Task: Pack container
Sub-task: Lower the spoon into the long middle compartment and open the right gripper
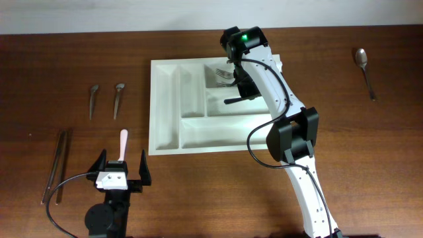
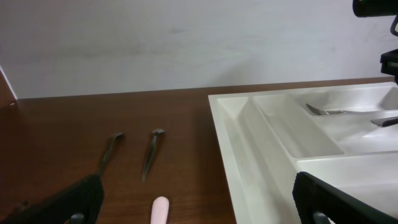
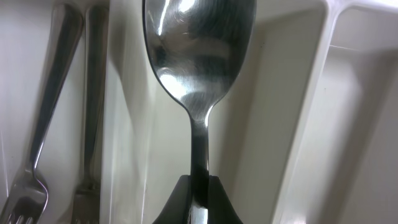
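Left hand [image 1: 122, 162]: lower left of overhead view, fingers spread wide.
Right hand [image 3: 199, 196]: upper centre, arm stretched forward, pinching spoon [image 3: 199, 56] handle.
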Tool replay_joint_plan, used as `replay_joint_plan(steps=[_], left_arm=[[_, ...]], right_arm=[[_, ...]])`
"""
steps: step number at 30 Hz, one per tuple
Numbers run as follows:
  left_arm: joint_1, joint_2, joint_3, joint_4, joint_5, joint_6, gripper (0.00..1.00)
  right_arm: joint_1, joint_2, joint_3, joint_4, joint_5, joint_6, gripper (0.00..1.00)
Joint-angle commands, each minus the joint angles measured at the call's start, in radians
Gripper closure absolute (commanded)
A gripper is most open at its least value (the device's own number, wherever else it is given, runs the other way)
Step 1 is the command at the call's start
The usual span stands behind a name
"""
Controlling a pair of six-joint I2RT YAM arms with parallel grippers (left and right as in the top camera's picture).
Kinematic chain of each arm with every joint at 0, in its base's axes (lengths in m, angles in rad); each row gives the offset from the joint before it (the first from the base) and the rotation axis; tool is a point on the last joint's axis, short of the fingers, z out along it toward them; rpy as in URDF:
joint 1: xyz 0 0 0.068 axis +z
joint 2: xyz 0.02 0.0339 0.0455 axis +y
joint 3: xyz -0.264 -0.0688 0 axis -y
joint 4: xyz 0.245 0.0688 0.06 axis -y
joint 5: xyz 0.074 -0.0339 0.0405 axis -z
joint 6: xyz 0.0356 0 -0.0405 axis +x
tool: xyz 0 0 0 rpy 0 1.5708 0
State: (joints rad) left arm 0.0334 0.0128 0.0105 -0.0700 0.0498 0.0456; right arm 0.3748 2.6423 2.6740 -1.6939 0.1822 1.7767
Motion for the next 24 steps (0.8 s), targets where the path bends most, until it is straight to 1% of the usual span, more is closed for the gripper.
replay_joint_plan(steps=[1, 6, 8, 11, 16, 19, 22, 23, 24], left_arm=[[0.002, -0.007, -0.002, -0.006, 0.014, 0.012, 0.01], [0.002, -0.007, -0.002, -0.006, 0.014, 0.012, 0.01], [0.002, -0.007, -0.002, -0.006, 0.014, 0.012, 0.01], [0.002, -0.007, -0.002, -0.006, 0.014, 0.012, 0.01], [0.002, -0.007, -0.002, -0.006, 0.014, 0.012, 0.01], [0.002, -0.007, -0.002, -0.006, 0.014, 0.012, 0.01], [0.002, -0.007, -0.002, -0.006, 0.014, 0.012, 0.01], [0.002, -0.007, -0.002, -0.006, 0.014, 0.012, 0.01], [0.002, -0.007, -0.002, -0.006, 0.014, 0.012, 0.01]], right_arm=[[-0.001, -0.035, -0.008, 0.000, 0.005, 0.012, 0.96], [0.000, -0.035, -0.008, -0.001, 0.002, 0.012, 0.95], [0.000, -0.035, -0.008, -0.001, -0.003, 0.012, 0.89], [0.000, -0.035, -0.008, -0.001, -0.014, 0.012, 0.88], [0.006, -0.035, -0.008, 0.007, -0.017, 0.012, 0.80], [0.008, -0.035, -0.008, 0.007, -0.008, -0.027, 0.71], [0.007, -0.035, -0.007, 0.007, 0.066, -0.101, 0.55], [0.004, -0.036, -0.006, 0.007, 0.122, -0.146, 0.49], [0.002, -0.037, -0.005, 0.006, 0.155, -0.175, 0.46]])
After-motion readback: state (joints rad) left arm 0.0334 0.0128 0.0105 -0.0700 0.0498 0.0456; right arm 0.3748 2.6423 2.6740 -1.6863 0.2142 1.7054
